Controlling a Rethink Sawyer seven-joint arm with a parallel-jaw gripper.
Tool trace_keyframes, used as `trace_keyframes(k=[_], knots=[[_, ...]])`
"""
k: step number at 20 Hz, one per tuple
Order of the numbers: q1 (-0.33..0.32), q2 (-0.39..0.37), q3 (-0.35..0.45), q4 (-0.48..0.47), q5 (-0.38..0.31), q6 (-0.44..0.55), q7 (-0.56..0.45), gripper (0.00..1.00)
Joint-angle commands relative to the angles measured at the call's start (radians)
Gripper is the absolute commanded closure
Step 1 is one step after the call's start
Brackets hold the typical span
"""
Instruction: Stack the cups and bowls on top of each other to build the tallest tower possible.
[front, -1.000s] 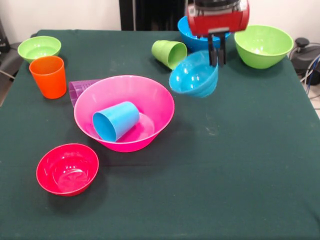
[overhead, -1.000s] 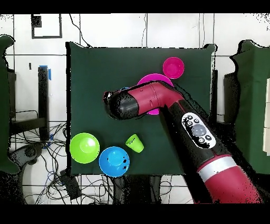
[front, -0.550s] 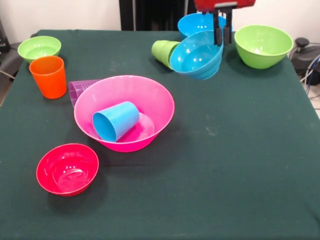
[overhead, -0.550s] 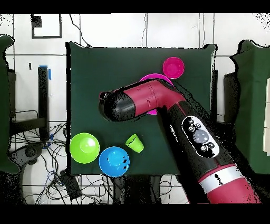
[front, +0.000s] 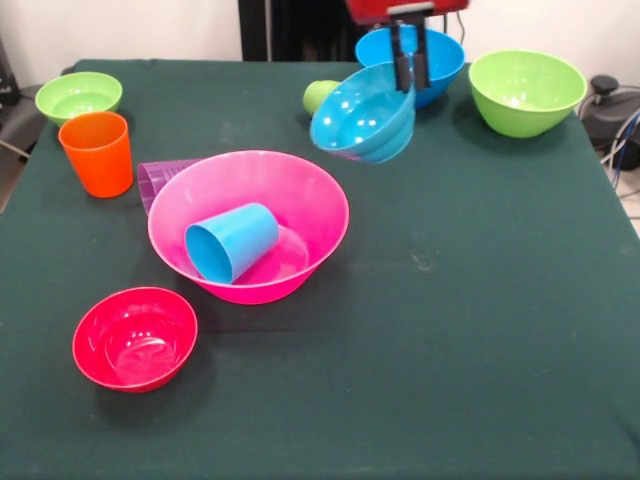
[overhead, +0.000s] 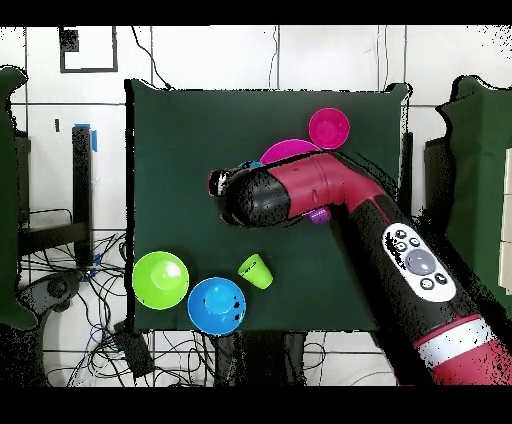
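Note:
My gripper (front: 411, 85) hangs from the top edge, shut on the rim of a small light blue bowl (front: 360, 118), which tilts in the air just beyond the large pink bowl (front: 310, 195). Inside the pink bowl a light blue cup (front: 232, 242) lies on its side. A purple cup (front: 158, 180) lies behind the pink bowl, next to an upright orange cup (front: 97, 152). The held bowl mostly hides a green cup (front: 319, 94) lying on its side. In the overhead view the arm (overhead: 300, 195) covers the gripper and most of the pink bowl (overhead: 288, 152).
A red bowl (front: 135, 337) sits at the near left and a small green bowl (front: 78, 96) at the far left. A medium blue bowl (front: 440, 60) and a medium green bowl (front: 527, 90) stand at the far right. Overhead shows the green cup (overhead: 255, 271).
The gripper has risen with the light blue bowl and then carried it left in the front view, toward the pink bowl. The other pieces have not moved.

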Motion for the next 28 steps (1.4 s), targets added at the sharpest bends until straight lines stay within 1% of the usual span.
trace_keyframes(k=[1,10,16,20,28], knots=[[-0.053,0.110,0.052,0.024,-0.079,0.065,-0.377,1.00],[-0.067,0.118,0.048,0.027,-0.094,0.050,-0.379,1.00],[-0.082,0.122,0.055,0.024,-0.097,0.058,-0.400,1.00],[-0.091,0.122,0.057,0.034,-0.101,0.034,-0.380,1.00],[-0.092,0.132,0.063,0.027,-0.100,0.042,-0.382,1.00]])
